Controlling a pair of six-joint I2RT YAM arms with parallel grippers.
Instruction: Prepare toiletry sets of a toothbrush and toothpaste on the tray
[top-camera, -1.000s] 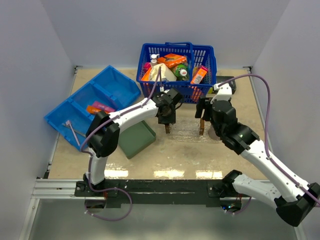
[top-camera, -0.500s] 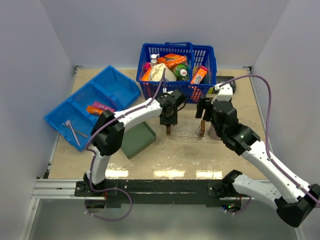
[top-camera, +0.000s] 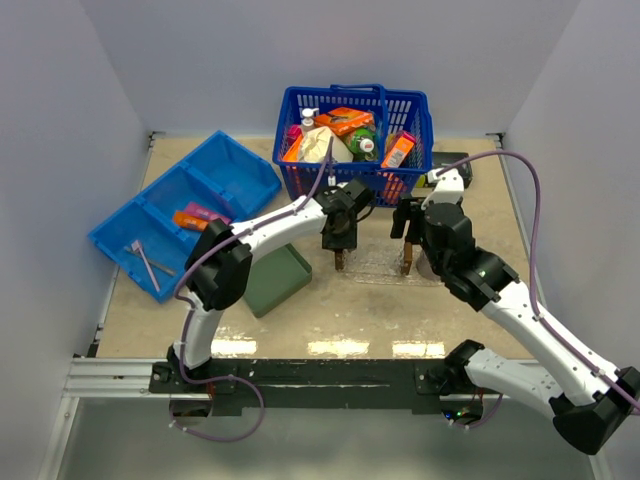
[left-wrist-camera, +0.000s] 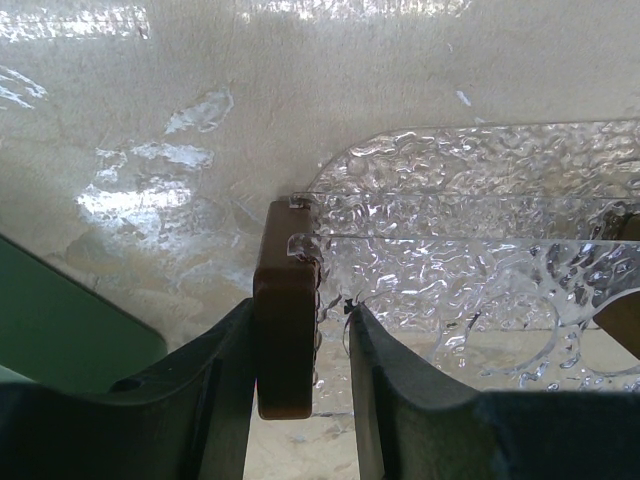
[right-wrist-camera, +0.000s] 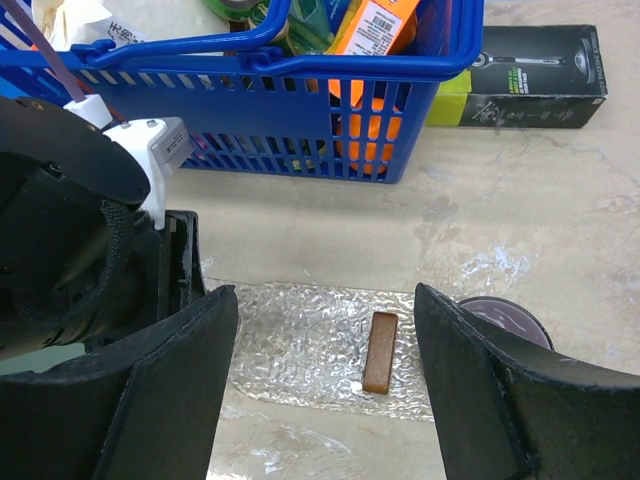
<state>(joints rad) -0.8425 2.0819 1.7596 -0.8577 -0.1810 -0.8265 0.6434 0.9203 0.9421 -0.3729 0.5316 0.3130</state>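
Wood shows between the fingers of the left pincer: it is clenched on the left handle of the tray, with its left finger flat against the brown block and its right finger against the clear plastic lip just beside it. The tray itself lies on the bench between the two arms, in front of the blue basket, and its rippled transparent plate runs off to the right of the held handle. The right pincer is released, jaws spread wide. The tray's right handle lies below and between its fingers and touches neither; from the overhead camera this pincer hangs directly over that end of the tray. A purple mug stands just beyond the right handle, partly hidden by the right finger. The toothpaste, one orange tube and one pink, lies well apart from both pincers in the middle compartment of the blue divided bin at the bench's left. A pale toothbrush lies in the bin's nearer compartment. A dark green tray sits between the bin and the clear tray, below the left arm. A black box lies to the right of the basket.
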